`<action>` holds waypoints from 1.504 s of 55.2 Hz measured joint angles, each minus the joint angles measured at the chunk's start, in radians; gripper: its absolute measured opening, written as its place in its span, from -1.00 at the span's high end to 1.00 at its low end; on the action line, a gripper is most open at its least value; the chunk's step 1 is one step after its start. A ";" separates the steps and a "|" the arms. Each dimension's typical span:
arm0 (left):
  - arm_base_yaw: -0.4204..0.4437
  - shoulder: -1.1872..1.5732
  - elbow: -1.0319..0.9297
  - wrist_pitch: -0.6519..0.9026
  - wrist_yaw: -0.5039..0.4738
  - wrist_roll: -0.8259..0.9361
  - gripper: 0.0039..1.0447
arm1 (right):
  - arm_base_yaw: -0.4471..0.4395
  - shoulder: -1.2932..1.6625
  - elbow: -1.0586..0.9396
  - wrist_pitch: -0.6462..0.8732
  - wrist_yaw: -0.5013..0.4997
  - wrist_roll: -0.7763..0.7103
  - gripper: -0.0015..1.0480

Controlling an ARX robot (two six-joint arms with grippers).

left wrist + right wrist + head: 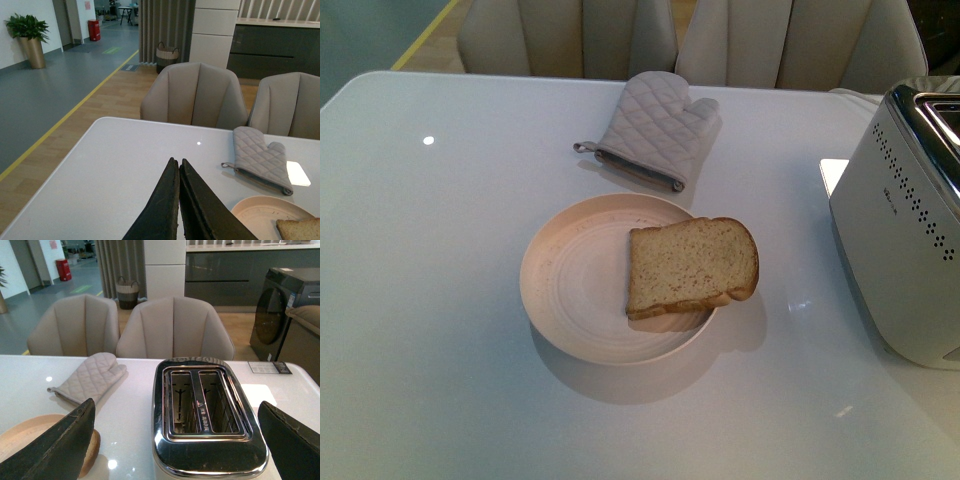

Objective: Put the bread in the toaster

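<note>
Bread (pixel 692 266): single slice, flat on pale round plate (pixel 570 290), rounded end overhanging rim toward toaster (pixel 905 240). Likely light, soft and crumbly. Pinch gently across overhanging crust; avoid crushing. Speckled tan face, darker crust. Toaster white, boxy, dotted side, chrome top, both slots (pixel 202 402) empty. Left gripper (pixel 178 167) pressed closed, empty. Right gripper (pixel 176 404) spread wide, empty.
</note>
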 joint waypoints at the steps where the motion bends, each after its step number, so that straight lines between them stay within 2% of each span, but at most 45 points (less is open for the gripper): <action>1: 0.000 -0.012 0.000 -0.011 0.000 0.000 0.95 | 0.000 0.000 0.000 0.000 0.000 0.000 -0.83; 25: 0.000 -0.237 0.000 -0.228 0.000 0.000 0.95 | 0.000 0.000 0.000 0.000 0.000 0.000 -0.83; 47: 0.000 -0.355 0.000 -0.346 0.000 0.000 0.95 | 0.000 0.000 0.000 0.000 0.000 0.000 -0.83; 54: 0.000 -0.491 0.000 -0.510 0.000 0.000 0.95 | 0.000 0.000 0.000 0.000 0.000 0.000 -0.83; 61: 0.000 -0.527 0.000 -0.523 0.000 0.000 0.95 | 0.000 0.000 0.000 0.000 0.000 0.000 -0.83; 63: 0.000 -0.528 0.000 -0.525 0.000 0.000 0.90 | 0.000 0.000 0.000 0.000 0.000 0.000 -0.83; 83: 0.000 -0.529 0.000 -0.525 0.000 0.000 -0.32 | 0.000 0.000 0.000 0.000 0.000 0.000 -0.83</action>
